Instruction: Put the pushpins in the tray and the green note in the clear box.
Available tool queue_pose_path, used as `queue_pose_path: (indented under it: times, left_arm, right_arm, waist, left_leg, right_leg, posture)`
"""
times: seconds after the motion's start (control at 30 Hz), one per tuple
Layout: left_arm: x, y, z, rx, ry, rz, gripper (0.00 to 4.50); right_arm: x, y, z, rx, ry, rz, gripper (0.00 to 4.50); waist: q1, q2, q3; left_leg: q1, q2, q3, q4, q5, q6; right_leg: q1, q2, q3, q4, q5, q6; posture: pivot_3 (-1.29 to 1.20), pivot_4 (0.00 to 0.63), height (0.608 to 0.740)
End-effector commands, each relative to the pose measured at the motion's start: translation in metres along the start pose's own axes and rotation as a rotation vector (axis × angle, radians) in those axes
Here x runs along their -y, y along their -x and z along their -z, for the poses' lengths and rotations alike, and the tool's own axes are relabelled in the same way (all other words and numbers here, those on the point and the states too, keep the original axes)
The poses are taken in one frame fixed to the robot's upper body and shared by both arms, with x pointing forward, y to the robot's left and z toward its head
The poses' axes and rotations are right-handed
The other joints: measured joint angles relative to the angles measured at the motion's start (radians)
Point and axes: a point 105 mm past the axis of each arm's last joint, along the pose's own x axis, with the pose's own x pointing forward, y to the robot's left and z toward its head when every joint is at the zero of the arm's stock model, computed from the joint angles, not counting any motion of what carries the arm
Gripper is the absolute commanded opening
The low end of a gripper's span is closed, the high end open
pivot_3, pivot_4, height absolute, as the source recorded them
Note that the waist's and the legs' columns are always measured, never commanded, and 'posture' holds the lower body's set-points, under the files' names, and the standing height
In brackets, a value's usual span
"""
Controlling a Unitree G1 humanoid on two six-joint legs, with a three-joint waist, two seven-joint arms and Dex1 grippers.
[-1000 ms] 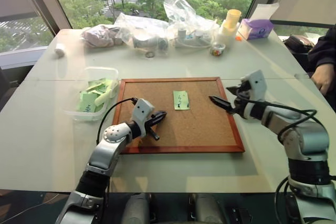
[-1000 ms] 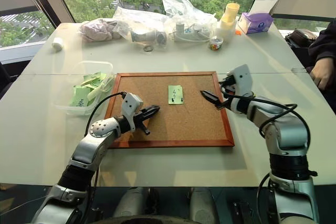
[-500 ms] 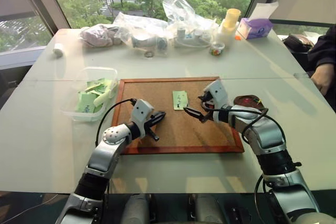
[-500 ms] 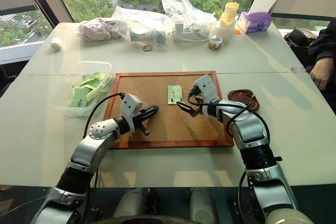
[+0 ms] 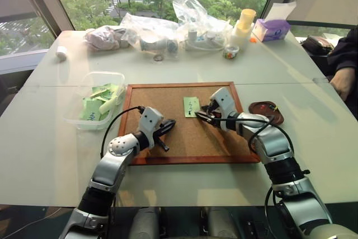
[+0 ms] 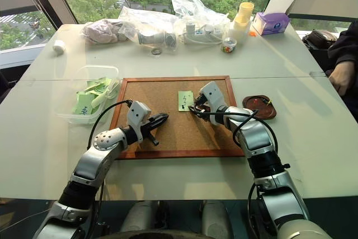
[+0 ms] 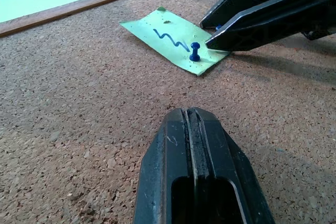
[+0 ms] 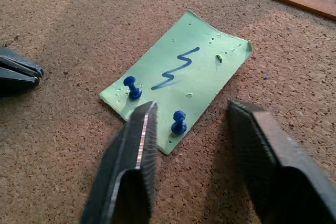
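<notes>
A pale green note [image 5: 192,106] with a blue squiggle lies on the cork board, held down by two small blue pushpins [image 8: 179,121] [image 8: 131,86]. My right gripper [image 5: 199,115] hovers low at the note's near right corner. It is open, with one pushpin standing just ahead of the gap between its fingers [image 8: 134,150]. My left gripper [image 5: 169,122] is shut and empty over the board's left half, a short way from the note. The dark reddish tray [image 5: 279,117] sits on the table to the right of the board. The clear box [image 5: 104,75], holding folded green slips, stands to the left.
The wood-framed cork board [image 5: 190,159] fills the table's middle. Crinkled plastic bags [image 5: 196,18], a yellow cup stack [image 5: 245,22], a small jar [image 5: 231,53] and a purple tissue box [image 5: 272,29] line the far edge. A person's hand [image 5: 342,84] rests at the right.
My right arm has swung left and down from the board's right edge to the note, uncovering the tray. The left arm has stayed put.
</notes>
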Motion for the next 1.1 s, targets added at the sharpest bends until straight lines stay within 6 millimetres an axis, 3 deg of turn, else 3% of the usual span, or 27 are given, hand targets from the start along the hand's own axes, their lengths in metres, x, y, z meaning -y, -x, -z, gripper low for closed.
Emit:
queue_pose_path:
  times: [0.03, 0.3, 0.57, 0.67, 0.83, 0.97, 1.1]
  left_arm:
    - [-0.001, 0.007, 0.027, -0.095, 0.044, -0.013, 0.00]
    - [-0.002, 0.007, 0.037, -0.155, 0.045, -0.016, 0.00]
    - [-0.003, 0.006, 0.043, -0.181, 0.041, -0.016, 0.00]
    - [-0.003, 0.006, 0.044, -0.178, 0.043, -0.015, 0.00]
    - [-0.002, 0.004, 0.044, -0.177, 0.041, -0.007, 0.00]
    - [0.000, 0.002, 0.045, -0.178, 0.035, 0.004, 0.00]
    - [-0.001, 0.001, 0.043, -0.175, 0.031, 0.007, 0.00]
  right_arm:
    - [-0.002, 0.002, -0.008, 0.029, 0.050, -0.007, 0.02]
    - [0.012, 0.020, -0.027, 0.089, 0.041, 0.046, 0.02]
    - [0.045, 0.069, -0.056, 0.192, -0.059, 0.192, 0.02]
    - [0.067, 0.096, -0.049, 0.184, -0.085, 0.306, 0.02]
    - [0.105, 0.141, -0.009, 0.093, -0.108, 0.505, 0.02]
    - [0.115, 0.152, 0.016, 0.045, -0.148, 0.552, 0.02]
    - [0.115, 0.148, 0.031, 0.032, -0.189, 0.546, 0.02]
  waist:
    - [0.000, 0.000, 0.000]
    - [0.002, 0.000, 0.000]
    - [0.007, -0.001, 0.000]
    - [0.007, 0.000, 0.000]
    - [0.008, 0.000, 0.000]
    - [0.006, 0.001, -0.001]
    - [0.007, 0.002, -0.002]
  left_leg:
    - [0.000, 0.000, 0.000, 0.000, 0.000, 0.000]
    - [0.000, 0.000, 0.000, 0.000, 0.000, 0.000]
    - [-0.001, 0.000, 0.000, -0.001, -0.001, 0.002]
    - [0.000, 0.000, -0.001, -0.002, -0.003, 0.004]
    - [0.000, -0.001, -0.001, -0.003, -0.003, 0.004]
    - [0.002, -0.001, 0.000, -0.004, -0.002, 0.004]
    - [0.002, -0.001, 0.000, -0.005, -0.002, 0.004]
  right_leg:
    - [0.000, 0.000, 0.000, 0.000, 0.000, 0.000]
    - [0.000, 0.000, 0.000, 0.000, 0.000, 0.000]
    - [-0.001, -0.001, 0.000, -0.001, 0.000, 0.000]
    - [-0.001, -0.001, 0.000, -0.001, 0.000, 0.000]
    - [0.000, -0.001, 0.000, -0.001, 0.000, 0.000]
    - [0.000, -0.001, 0.000, -0.001, 0.000, 0.000]
    - [0.000, 0.000, 0.000, -0.001, 0.000, -0.001]
  posture:
    - [0.00, 0.150, 0.740]
    - [0.00, 0.150, 0.740]
    - [0.00, 0.150, 0.740]
    - [0.00, 0.150, 0.740]
    - [0.00, 0.150, 0.740]
    - [0.00, 0.150, 0.740]
    - [0.00, 0.150, 0.740]
